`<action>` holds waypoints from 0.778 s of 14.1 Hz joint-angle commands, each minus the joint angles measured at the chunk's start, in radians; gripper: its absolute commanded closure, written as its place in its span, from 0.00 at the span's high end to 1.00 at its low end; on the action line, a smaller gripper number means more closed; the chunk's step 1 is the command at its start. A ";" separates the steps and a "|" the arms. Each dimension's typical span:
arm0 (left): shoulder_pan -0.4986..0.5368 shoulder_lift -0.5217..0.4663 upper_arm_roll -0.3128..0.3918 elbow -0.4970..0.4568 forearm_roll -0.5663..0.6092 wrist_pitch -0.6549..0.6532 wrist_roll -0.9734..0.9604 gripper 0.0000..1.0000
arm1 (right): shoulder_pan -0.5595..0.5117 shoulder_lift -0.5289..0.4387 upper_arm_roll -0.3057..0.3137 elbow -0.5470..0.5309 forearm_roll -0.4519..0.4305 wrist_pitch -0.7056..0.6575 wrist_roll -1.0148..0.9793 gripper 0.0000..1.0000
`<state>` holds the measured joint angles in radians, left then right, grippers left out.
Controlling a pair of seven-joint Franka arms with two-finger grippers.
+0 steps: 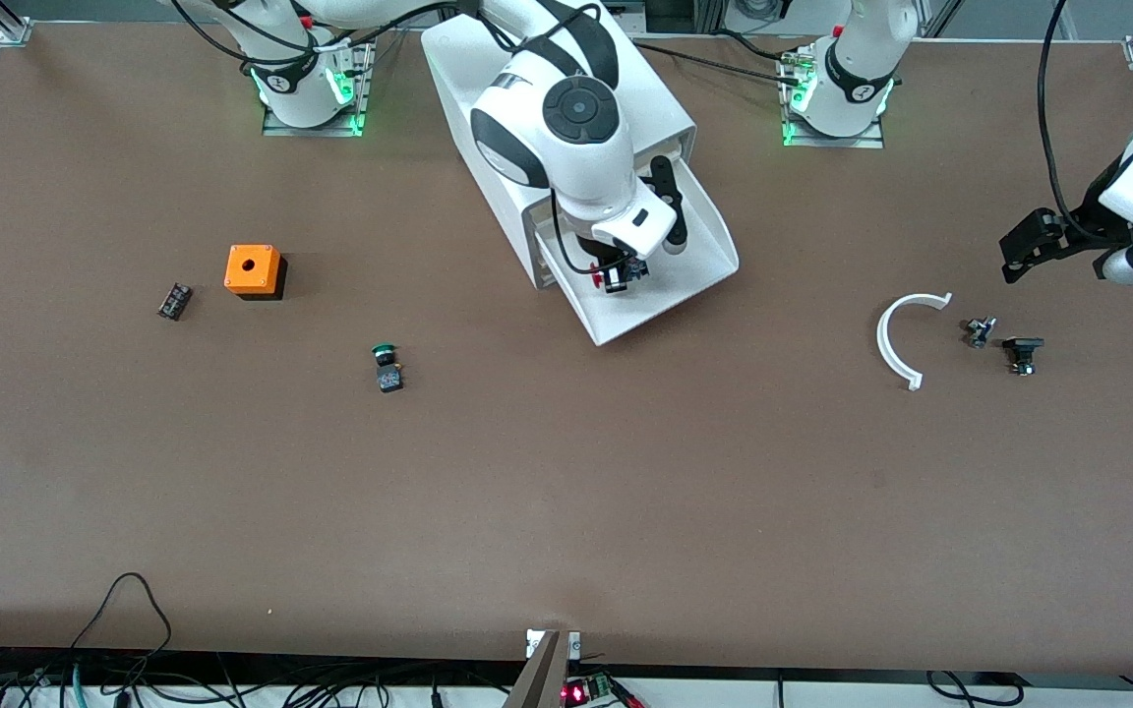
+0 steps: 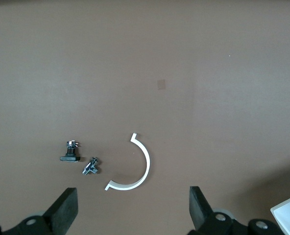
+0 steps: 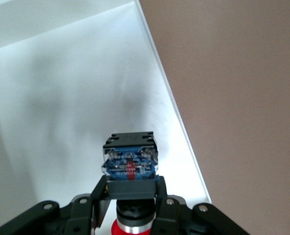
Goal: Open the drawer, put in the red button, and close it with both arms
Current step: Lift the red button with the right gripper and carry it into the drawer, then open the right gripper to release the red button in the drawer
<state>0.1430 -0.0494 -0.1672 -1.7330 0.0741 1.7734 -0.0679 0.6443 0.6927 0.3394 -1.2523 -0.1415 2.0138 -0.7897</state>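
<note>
Red-capped, blue-black red button (image 3: 130,166)

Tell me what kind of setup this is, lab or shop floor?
Likely a robotics lab bench: two white robot arms bolted along one edge of a brown table, loose cables along the table's edge nearest the front camera, and small test props such as an orange box with a hole and a white drawer cabinet.

The right arm reaches out from its base, its wrist bent downward so the right gripper (image 1: 616,276) points straight down, its two fingers clamped on a small item between them. The left arm waits, swung outward, its left gripper (image 1: 1027,251) hanging high above the table, fingers (image 2: 64,209) spread wide with nothing between them.
</note>
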 commanded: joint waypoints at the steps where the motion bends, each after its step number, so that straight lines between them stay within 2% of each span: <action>1: -0.005 0.006 -0.002 0.016 0.019 -0.022 -0.007 1.00 | 0.032 0.036 -0.002 0.051 -0.032 -0.030 -0.017 0.26; 4: -0.006 0.010 -0.003 0.015 0.021 -0.020 -0.007 1.00 | 0.051 0.057 -0.002 0.047 -0.061 -0.030 -0.014 0.28; 6: -0.006 0.016 -0.005 0.015 0.021 -0.020 -0.007 1.00 | 0.064 0.065 -0.003 0.045 -0.061 -0.030 -0.005 0.33; 7: -0.010 0.019 -0.005 0.015 0.019 -0.019 -0.009 1.00 | 0.067 0.067 -0.003 0.045 -0.060 -0.029 0.001 0.46; 8: -0.010 0.022 -0.005 0.013 0.015 -0.019 -0.009 1.00 | 0.074 0.068 -0.005 0.044 -0.059 -0.029 0.009 0.51; 9: -0.011 0.025 -0.005 0.015 0.015 -0.017 -0.009 1.00 | 0.078 0.070 -0.013 0.045 -0.053 -0.027 0.035 0.85; 10: -0.014 0.032 -0.005 0.013 0.013 -0.015 -0.009 1.00 | 0.081 0.070 -0.014 0.044 -0.052 -0.024 0.078 1.00; 11: -0.019 0.040 -0.005 0.012 0.010 -0.012 -0.009 1.00 | 0.084 0.068 -0.014 0.047 -0.052 -0.024 0.128 1.00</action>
<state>0.1381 -0.0280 -0.1718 -1.7332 0.0741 1.7687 -0.0679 0.7083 0.7454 0.3360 -1.2477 -0.1837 2.0105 -0.7379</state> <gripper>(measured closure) 0.000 0.419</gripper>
